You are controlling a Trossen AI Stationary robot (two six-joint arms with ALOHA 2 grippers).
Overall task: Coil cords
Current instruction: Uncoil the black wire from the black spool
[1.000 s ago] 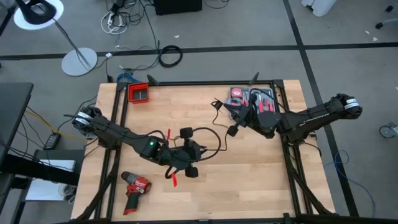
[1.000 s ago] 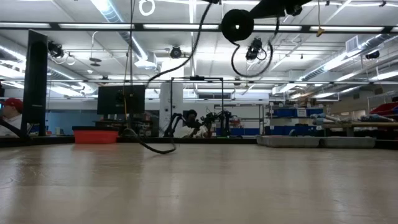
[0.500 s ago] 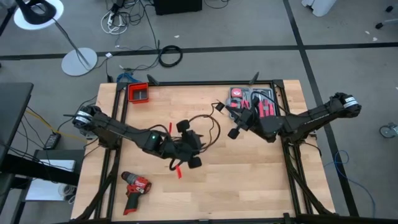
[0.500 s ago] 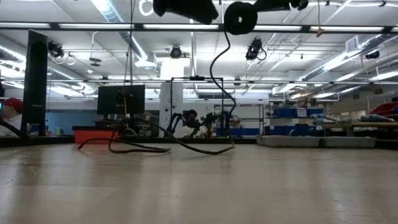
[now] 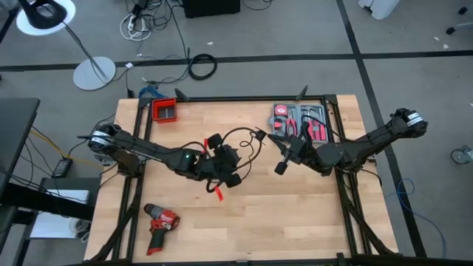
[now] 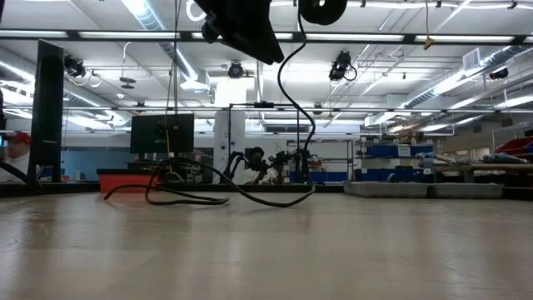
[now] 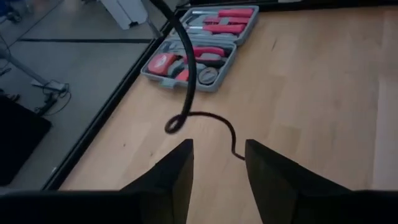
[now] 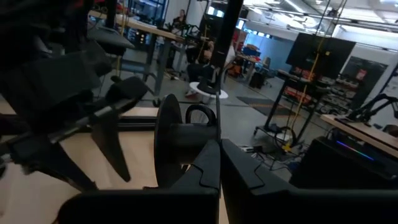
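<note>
Left tool [image 5: 225, 164] opened, cord [image 5: 247, 142] loose; left wrist shows gap.

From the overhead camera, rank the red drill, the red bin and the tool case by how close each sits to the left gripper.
Measured from the left gripper, open above the table's middle beside the cord:
1. Tool case, toward the far right of the table.
2. Red drill, near the front left edge.
3. Red bin, at the far left corner.
The drill and bin are nearly even; I would not lean on that order.
</note>
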